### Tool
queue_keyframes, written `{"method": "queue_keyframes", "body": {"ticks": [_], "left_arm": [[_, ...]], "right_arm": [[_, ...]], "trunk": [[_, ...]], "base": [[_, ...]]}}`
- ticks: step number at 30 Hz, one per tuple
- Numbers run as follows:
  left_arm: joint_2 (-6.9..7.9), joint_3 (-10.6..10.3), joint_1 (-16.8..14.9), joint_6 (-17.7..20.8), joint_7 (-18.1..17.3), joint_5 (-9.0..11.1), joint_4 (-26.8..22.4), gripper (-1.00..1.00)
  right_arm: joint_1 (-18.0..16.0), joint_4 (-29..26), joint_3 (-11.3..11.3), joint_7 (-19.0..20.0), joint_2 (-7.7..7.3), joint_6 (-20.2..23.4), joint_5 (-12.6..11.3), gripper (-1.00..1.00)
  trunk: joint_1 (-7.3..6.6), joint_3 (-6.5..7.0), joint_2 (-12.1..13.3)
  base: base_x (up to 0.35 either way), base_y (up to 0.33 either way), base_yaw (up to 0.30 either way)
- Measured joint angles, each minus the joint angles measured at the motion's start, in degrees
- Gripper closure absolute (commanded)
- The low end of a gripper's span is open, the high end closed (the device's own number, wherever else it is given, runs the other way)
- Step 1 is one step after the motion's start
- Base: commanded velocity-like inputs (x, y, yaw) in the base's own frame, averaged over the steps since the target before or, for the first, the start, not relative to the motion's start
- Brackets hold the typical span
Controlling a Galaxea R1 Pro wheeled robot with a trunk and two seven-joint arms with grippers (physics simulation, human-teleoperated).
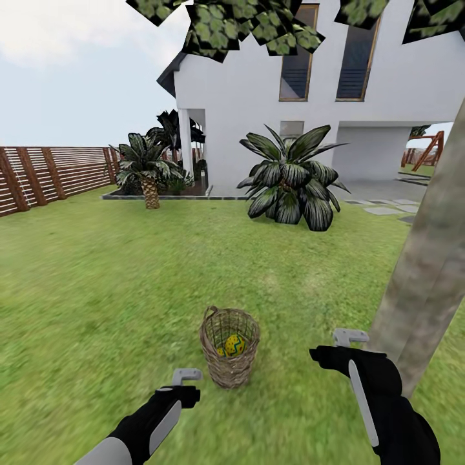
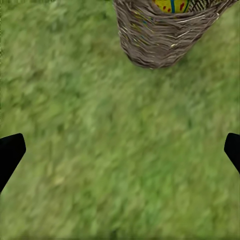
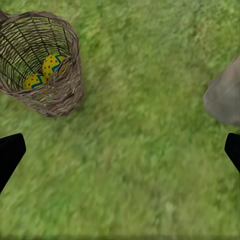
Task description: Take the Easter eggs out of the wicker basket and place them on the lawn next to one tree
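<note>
On the lawn (image 1: 97, 271) of the garden, before the white house (image 1: 271, 97), I stand over the wicker basket (image 1: 229, 349), which sits upright on the grass at my twelve o'clock, between my two arms. The tree (image 1: 433, 271) rises at about two o'clock, its bare mottled trunk near the basket and just beyond my right gripper (image 1: 345, 345). At least two Easter eggs (image 3: 47, 70) lie inside the basket, yellow with zigzag bands; whether a third lies beneath them I cannot tell. My left gripper (image 1: 184, 381) hovers at seven o'clock of the basket, fingers (image 2: 11, 150) spread wide and empty; the right hangs at four o'clock, fingers (image 3: 10, 152) likewise released. By my reading the first pick has not begun. The next move calls for lowering one gripper straight into the basket mouth and closing on the uppermost egg without tipping the wicker.
</note>
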Motion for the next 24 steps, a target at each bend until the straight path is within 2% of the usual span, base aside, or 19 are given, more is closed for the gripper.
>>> {"method": "queue_keyframes", "body": {"ticks": [10, 18, 24], "left_arm": [[0.01, 0.0, 0.0, 0.0, 0.0, 0.0, -0.3, -1.00], [0.04, 0.0, 0.0, 0.1, -0.1, 0.0, -0.3, -1.00], [0.03, 0.0, 0.0, 0.1, -0.1, 0.0, -0.3, -1.00]], "right_arm": [[0.0, 0.0, 0.0, 0.0, -0.01, 0.0, 0.0, -1.00], [0.0, 0.0, 0.1, 0.0, -0.01, 0.0, 0.0, -1.00], [0.0, 0.0, 0.1, 0.0, -0.02, 0.0, 0.0, -1.00]], "trunk": [[-0.02, 0.00, 0.0], [-0.02, 0.15, 0.0], [0.00, 0.33, 0.0]], "base": [[0.179, 0.128, -0.021], [0.207, 0.251, -0.210], [0.058, 0.307, -0.263]]}}
